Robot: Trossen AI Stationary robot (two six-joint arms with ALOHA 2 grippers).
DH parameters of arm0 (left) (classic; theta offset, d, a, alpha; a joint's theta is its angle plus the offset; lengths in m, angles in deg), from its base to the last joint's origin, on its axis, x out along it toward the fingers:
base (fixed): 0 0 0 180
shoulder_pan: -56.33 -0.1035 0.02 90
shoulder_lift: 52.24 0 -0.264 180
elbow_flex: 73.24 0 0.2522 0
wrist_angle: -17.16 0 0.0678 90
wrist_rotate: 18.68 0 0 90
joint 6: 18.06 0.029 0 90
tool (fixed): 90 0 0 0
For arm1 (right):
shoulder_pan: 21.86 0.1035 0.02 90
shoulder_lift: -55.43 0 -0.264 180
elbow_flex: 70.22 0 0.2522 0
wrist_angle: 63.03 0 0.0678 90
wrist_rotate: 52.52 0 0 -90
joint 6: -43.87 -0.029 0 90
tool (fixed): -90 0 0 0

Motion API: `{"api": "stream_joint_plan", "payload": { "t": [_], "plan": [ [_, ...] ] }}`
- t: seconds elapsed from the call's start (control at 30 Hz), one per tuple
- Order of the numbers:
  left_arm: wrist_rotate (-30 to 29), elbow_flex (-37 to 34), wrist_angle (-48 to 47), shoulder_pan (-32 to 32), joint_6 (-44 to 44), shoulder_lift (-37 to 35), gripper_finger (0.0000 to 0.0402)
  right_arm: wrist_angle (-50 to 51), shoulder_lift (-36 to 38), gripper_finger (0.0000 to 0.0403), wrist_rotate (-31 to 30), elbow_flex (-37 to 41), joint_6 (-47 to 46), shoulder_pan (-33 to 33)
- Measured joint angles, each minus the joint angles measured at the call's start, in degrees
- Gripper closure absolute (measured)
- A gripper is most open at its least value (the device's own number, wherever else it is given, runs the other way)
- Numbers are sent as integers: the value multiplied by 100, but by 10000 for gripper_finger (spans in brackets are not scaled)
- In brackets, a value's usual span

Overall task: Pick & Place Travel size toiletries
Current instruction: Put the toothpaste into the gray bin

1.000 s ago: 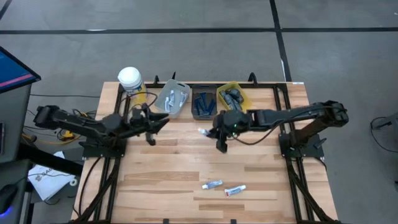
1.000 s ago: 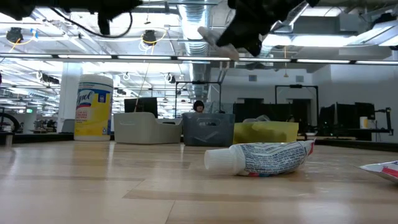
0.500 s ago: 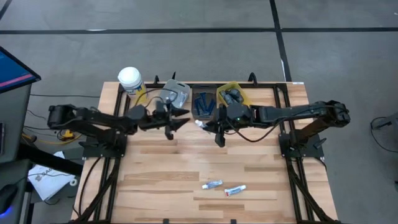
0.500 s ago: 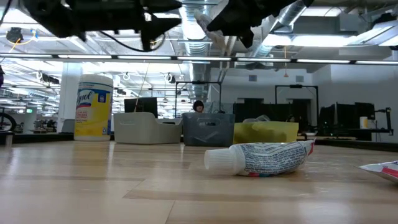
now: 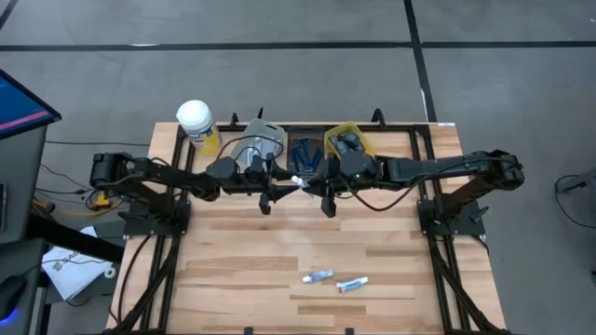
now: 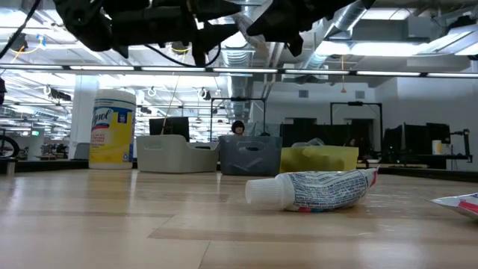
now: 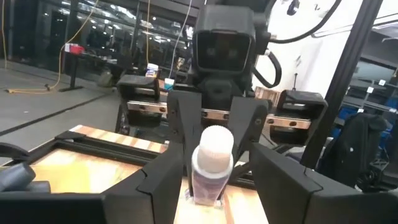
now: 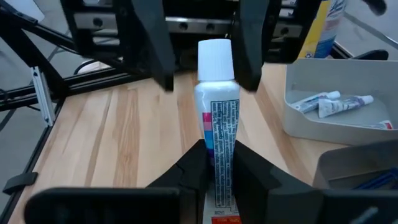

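A small white tube (image 8: 216, 106) with blue and red marks is held in the air over the table's far middle by my shut right gripper (image 8: 216, 155) (image 5: 314, 186). Its white cap (image 7: 214, 144) points toward my left gripper (image 5: 282, 183) (image 7: 214, 168). That gripper is open, with one finger (image 8: 152, 43) on each side of the cap and a gap showing on both sides. Two more tubes (image 5: 318, 275) (image 5: 352, 285) lie flat on the table near its front edge. My right gripper pinches the tube's lower body (image 8: 217, 142) between its two fingers, with the crimped end back between them. The fingers come from the table's right, slanting a little down, and lie along the tube. The tube sticks straight out ahead, cap end free, clear of the table.
Along the far edge stand a grey bin (image 5: 259, 144) with tubes, a dark bin (image 5: 304, 154) with blue razors and a yellow bin (image 5: 346, 141) with dark bottles. A yellow jar with a white lid (image 5: 196, 121) stands at the far left.
My left gripper has swung from the table's left toward its right, sinking a little, and now faces my right gripper with its fingers on either side of the tube's cap. My right gripper has lifted the tube slightly, then kept still.
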Motion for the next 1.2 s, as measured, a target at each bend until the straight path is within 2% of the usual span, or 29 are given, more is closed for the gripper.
{"api": "stream_joint_plan", "payload": {
  "t": [0.17,0.53,1.07,1.2],
  "plan": [
    [-1,66,41,-1,88,-8,230,-5,0,348,0,0,14,1],
    [161,66,34,-9,136,-89,291,-88,0,348,3,0,151,4],
    [111,66,29,-57,138,-89,339,-90,0,348,2,0,238,0],
    [119,64,29,-57,136,-89,341,-92,0,348,0,0,283,2]
  ]
}}
